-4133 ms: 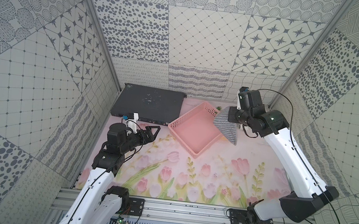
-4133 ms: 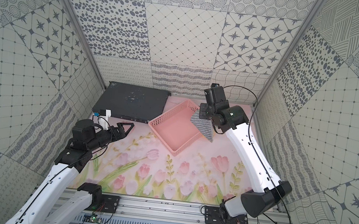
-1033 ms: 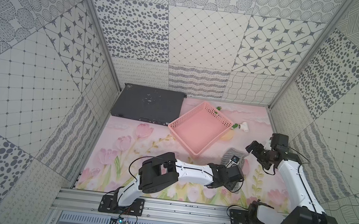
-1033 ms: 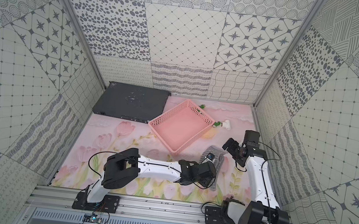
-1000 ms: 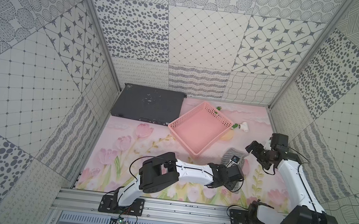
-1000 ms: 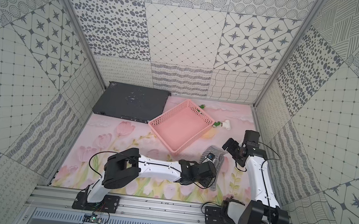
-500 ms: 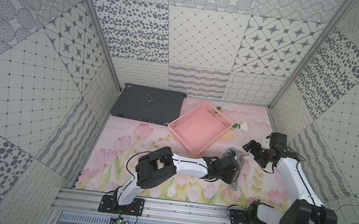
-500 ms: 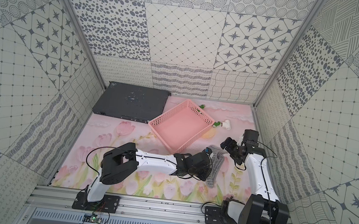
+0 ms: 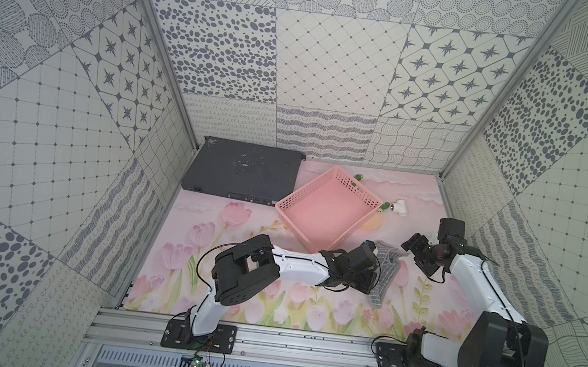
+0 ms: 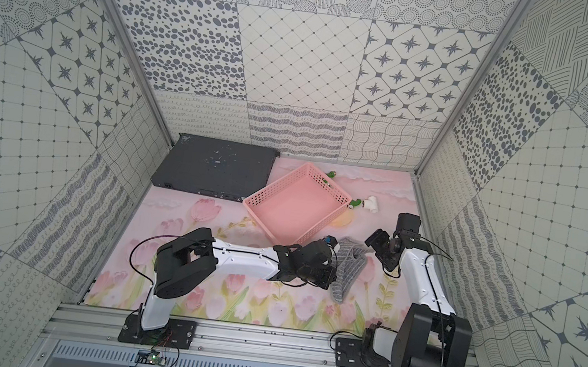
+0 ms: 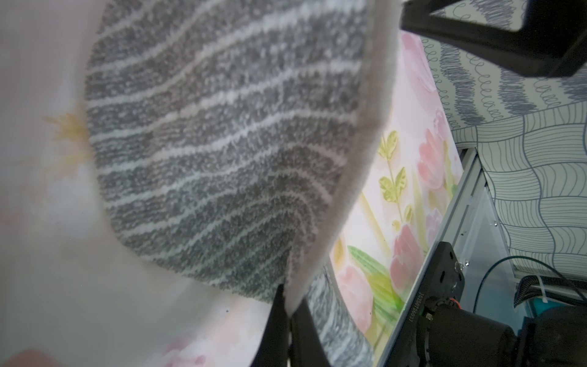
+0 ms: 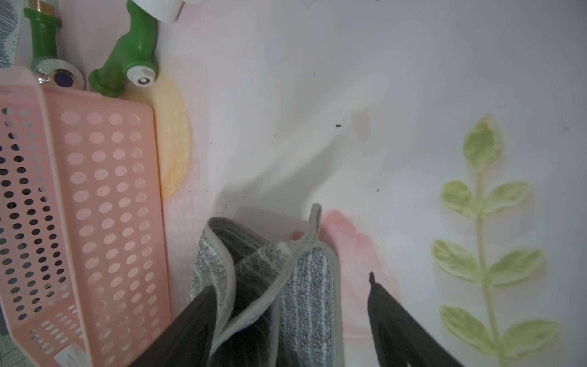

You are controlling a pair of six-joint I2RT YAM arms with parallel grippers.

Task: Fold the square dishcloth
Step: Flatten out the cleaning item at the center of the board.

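The left claw (image 9: 370, 278) grips the square dishcloth (image 9: 385, 274); the right claw (image 9: 411, 255) gapes at its far end.
In both top views the dishcloth (image 10: 348, 269) lies bunched on the mat (image 9: 307, 314), long axis from basket (image 9: 291, 225) to rail (image 9: 304, 344), between both arms. Left wrist: the claw (image 11: 287, 300) pinches the hem. Right wrist: the claw (image 12: 289, 282) stands wide astride the raised corner.

I can see just one bit of writing. It is a row of tiny white letters and numbers on the black base plate (image 11: 443, 273), by the metal rail (image 11: 462, 187) along the table's front edge. It is turned sideways and too fuzzy for me to read.
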